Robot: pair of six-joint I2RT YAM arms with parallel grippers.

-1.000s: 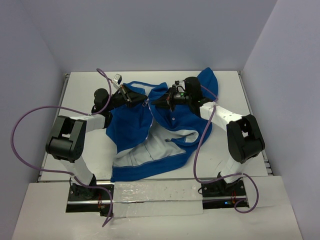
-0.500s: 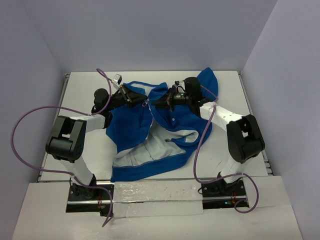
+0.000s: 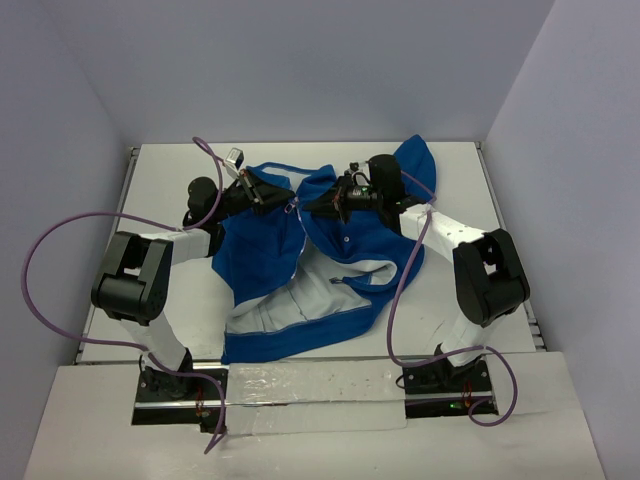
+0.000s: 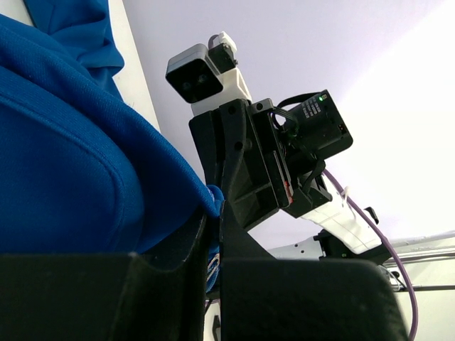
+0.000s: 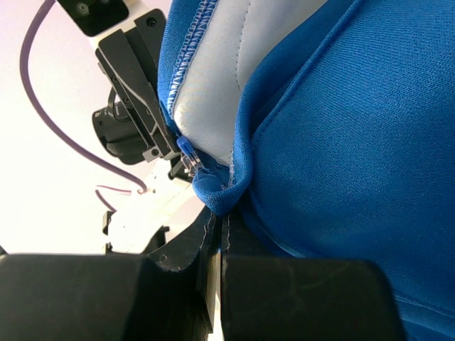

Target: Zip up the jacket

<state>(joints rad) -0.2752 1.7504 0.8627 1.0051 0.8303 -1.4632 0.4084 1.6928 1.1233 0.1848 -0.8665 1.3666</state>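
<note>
1. Furthest left, a purple cable (image 3: 30,270) loops out from the left arm (image 3: 135,275), which bends over the white table (image 3: 170,170) toward the middle
2. Next, the left gripper (image 3: 272,193) points rightward over the far part of the table and is clenched on a fold of the jacket (image 3: 260,250). From its own wrist, the black fingers (image 4: 106,298) stand almost together, with blue cloth nipped in the narrow slot between them
3. Centrally, the jacket lies crumpled between the two arms with its front open. The pale lining (image 3: 300,300) is turned up toward the near edge, and the light zipper (image 3: 298,255) runs down the open edge, its two sides apart
4. Up at the jacket's far end the two grippers face each other, tips close together, each holding its own side of the opening
5. Then the right gripper (image 3: 315,203) points leftward and is clamped shut on the jacket's edge. Its wrist view shows the fingers (image 5: 298,298) pressed together on a blue hem with white lining beside it, a small glinting zipper piece (image 5: 189,165) just above the pinch, and the left gripper just beyond
6. Furthest right, a blue part of the jacket rises beyond the right arm (image 3: 485,275), and a second purple cable (image 3: 395,300) hangs down across the cloth toward that arm's base
</note>
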